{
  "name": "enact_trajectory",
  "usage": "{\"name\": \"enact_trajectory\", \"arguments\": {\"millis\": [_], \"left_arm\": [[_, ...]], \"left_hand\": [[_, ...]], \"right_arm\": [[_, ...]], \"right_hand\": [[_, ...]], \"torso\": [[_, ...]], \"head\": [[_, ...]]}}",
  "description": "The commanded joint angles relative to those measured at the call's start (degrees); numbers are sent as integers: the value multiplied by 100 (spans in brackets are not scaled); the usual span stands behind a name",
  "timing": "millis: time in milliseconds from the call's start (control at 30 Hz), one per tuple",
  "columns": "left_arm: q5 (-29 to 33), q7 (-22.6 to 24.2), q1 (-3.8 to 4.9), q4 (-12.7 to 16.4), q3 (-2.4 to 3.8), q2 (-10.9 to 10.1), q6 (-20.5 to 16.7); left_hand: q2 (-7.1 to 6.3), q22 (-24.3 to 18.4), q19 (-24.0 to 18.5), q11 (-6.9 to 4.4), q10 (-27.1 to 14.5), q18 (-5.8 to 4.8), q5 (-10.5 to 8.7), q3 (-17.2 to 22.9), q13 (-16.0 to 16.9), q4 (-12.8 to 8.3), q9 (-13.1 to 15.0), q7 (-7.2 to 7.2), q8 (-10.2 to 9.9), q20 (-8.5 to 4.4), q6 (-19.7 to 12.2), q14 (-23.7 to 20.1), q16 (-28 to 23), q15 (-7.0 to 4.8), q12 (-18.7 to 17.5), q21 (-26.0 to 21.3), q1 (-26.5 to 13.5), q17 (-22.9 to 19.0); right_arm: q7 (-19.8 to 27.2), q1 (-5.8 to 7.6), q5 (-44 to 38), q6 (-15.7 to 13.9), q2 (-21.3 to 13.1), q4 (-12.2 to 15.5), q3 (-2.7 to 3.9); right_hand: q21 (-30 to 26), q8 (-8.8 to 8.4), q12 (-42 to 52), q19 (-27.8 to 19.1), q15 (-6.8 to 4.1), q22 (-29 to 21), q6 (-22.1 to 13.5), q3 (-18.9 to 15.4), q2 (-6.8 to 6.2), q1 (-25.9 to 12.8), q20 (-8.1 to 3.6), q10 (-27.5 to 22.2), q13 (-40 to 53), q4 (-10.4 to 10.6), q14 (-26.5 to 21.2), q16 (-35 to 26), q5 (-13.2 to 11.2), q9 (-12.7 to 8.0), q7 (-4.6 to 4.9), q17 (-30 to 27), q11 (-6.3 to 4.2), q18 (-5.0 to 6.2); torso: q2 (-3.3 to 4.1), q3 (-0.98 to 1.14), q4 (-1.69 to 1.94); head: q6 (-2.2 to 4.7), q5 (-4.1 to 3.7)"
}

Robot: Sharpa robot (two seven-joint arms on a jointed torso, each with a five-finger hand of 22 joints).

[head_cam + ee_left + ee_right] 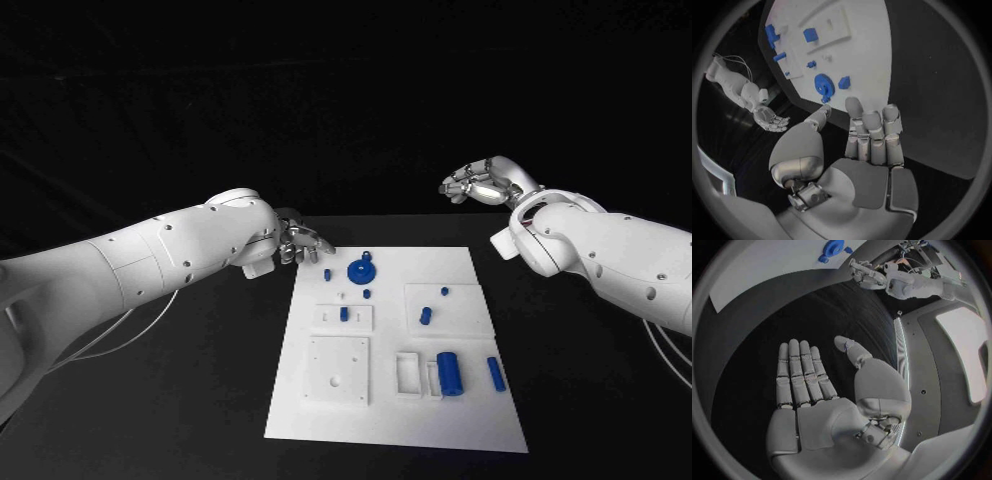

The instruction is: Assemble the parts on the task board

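Holding scattered blue parts [450,375], the task board [464,420] lies between the empty, spread left hand [300,243] and right hand [480,183].

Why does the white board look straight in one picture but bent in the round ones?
Head view: the task board has straight edges. Left wrist view: the fisheye lens bows its edge beyond the left hand. Right wrist view: it curves too.

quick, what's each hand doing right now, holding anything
Left hand: open, holding nothing, at the far left corner of the task board.
Right hand: open, fingers straight, holding nothing, raised off to the board's far right.
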Motion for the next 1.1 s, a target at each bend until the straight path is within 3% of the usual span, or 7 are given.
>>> {"name": "enact_trajectory", "arguments": {"millis": [33,700,1100], "left_arm": [[51,140,-7,-42,1,30,295],[216,242,-160,-340,-25,212,462],[236,258,-171,-347,-27,223,548]], "left_hand": [[27,-3,-33,14,-46,-59,5,-48,-2,-11,-9,2,-18,-700,-50,-44,-20,0,-21,-28,58,2],[82,8,-29,47,-60,-70,1,-119,17,-147,-74,41,-81,-704,-210,-41,-22,29,-11,-34,179,24],[115,10,-37,90,-81,-77,-13,-146,23,-163,-147,87,-174,-701,-375,-54,-30,67,-12,-45,182,31]], "right_arm": [[35,2,25,-7,-15,17,4],[37,2,27,-11,1,22,4],[38,2,27,-10,16,6,4]], "right_hand": [[-6,-19,-24,-38,18,6,-45,-4,-14,-36,-4,2,-6,20,-22,8,26,-6,-11,-6,19,38],[-5,-19,-25,-41,19,8,-47,-3,-17,-29,-5,1,-7,14,-24,9,26,-7,-10,-8,20,39],[-5,-19,-26,-42,19,8,-48,-2,-18,-26,-5,0,-7,13,-25,9,27,-7,-10,-9,20,39]], "torso": [[4,-1,-4],[0,1,-2],[-2,6,6]], "head": [[-7,1],[-50,-22],[-64,-37]]}}
